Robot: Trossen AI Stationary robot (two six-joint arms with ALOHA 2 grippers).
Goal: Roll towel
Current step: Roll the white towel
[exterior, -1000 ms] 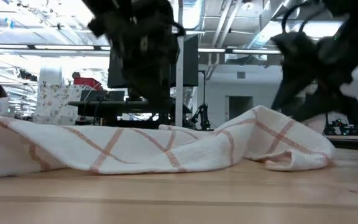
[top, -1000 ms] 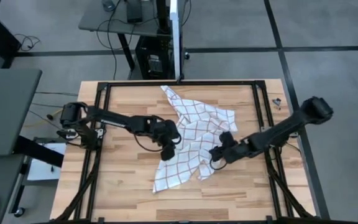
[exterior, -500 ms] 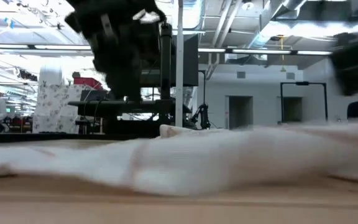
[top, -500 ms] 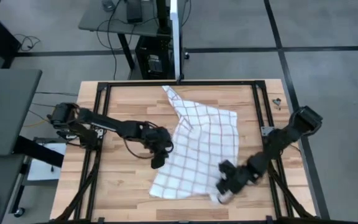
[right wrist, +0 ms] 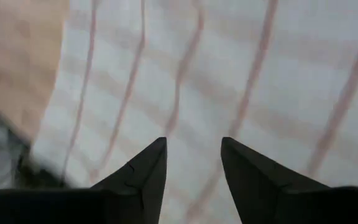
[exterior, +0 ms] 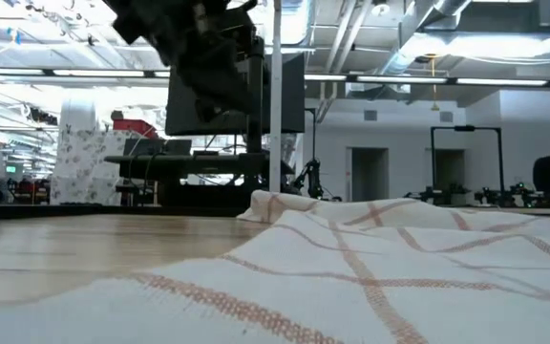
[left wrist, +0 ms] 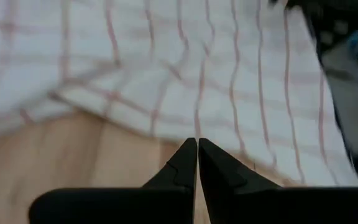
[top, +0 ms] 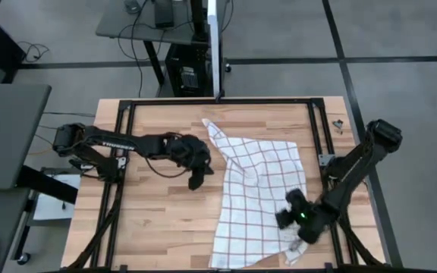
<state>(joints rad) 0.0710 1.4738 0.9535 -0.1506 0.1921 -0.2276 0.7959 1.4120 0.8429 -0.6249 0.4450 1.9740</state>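
A white towel with red checks point(top: 256, 189) lies spread out on the wooden table, from its far corner point(top: 205, 121) to its near edge point(top: 249, 260) at the table's front. It also shows in the low view point(exterior: 351, 258). My left gripper point(top: 196, 180) is shut and empty over bare wood, just left of the towel's left edge point(left wrist: 104, 106). My right gripper point(top: 290, 220) is open above the towel's near right part point(right wrist: 229, 74); its fingers stand apart with cloth showing between them.
Black frame rails run along the table's left side point(top: 120, 174) and right side point(top: 321, 144). A small dark object point(top: 337, 125) lies at the far right corner. Bare wood point(top: 158, 227) lies left of the towel.
My right gripper has gone toward the table's near edge and right, drawing the towel's bunched right part with it. The towel has spread out flat and long toward the front edge, its far corner sliding a little the same way. My left gripper now stands clear of the towel's left edge.
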